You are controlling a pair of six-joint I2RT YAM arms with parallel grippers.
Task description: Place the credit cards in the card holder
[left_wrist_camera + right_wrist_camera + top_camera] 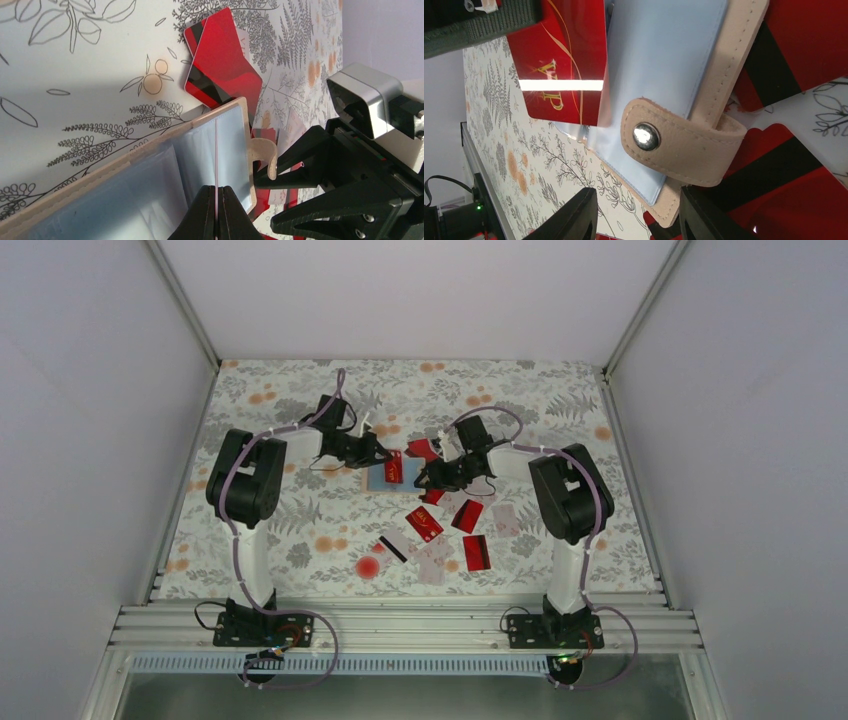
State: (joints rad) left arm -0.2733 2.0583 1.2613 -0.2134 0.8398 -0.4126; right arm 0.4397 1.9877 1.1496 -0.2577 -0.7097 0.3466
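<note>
Pale grey walls [100,390] close in a bench [270,400] covered with a matte cloth printed with grey ferns and orange blossoms. The card holder [664,45] lies open at mid-bench between the two arms, smooth light-blue lining up, framed by stitched tan leather. Its long axis runs left to right, and its rounded strap [696,160] with a shiny metal snap points toward the right arm. The left gripper [216,192] has its fingers pressed together on a glossy red card [559,55] with gold lettering. The card stands over the lining and shows only as a thin edge from the left wrist. Whether its lower edge sits in a clear sleeve is hard to tell. The right gripper [639,195] has its fingers spread on either side of the holder's strap corner. The other credit cards [424,523] lie scattered flat, most nearer the arm bases and some red ones at the holder's right end. They are red, pale pink, and one white with a black stripe, and some overlap. A round red blot [368,566] marks the cloth beside them.
</note>
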